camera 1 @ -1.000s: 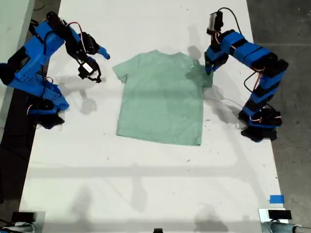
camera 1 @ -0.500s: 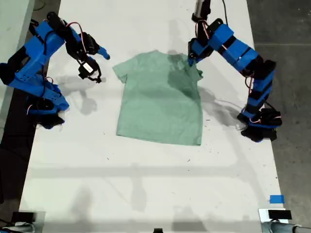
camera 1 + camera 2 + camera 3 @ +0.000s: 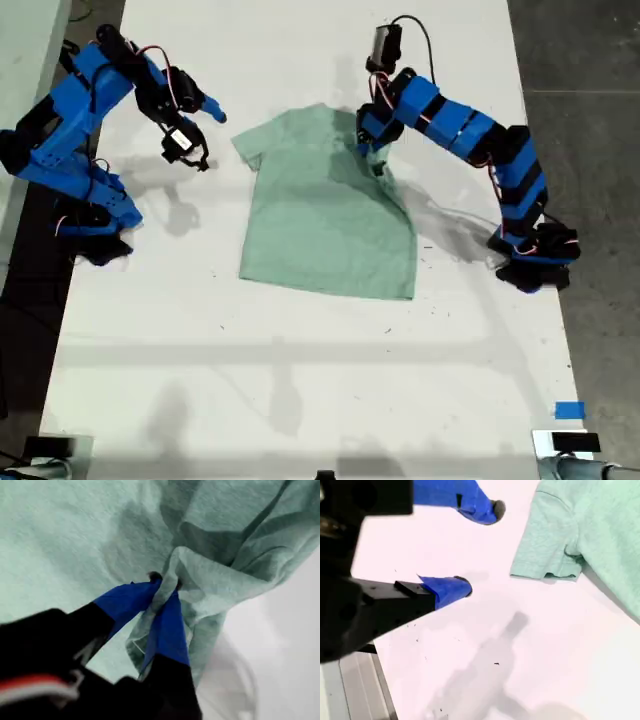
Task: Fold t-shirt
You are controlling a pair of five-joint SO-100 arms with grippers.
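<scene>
One sleeve of mint t-shirt point(image 3: 330, 215) bunched in first pincer point(image 3: 165, 587), clamped; second pincer point(image 3: 480, 547) agape, empty.

Both arms are built of bright blue blocky segments with black joints and thin dark cables looping along them, my first gripper point(image 3: 162, 587) and my second gripper point(image 3: 477, 547) each ending in black jaws wrapped at the tips in blue tape.
</scene>
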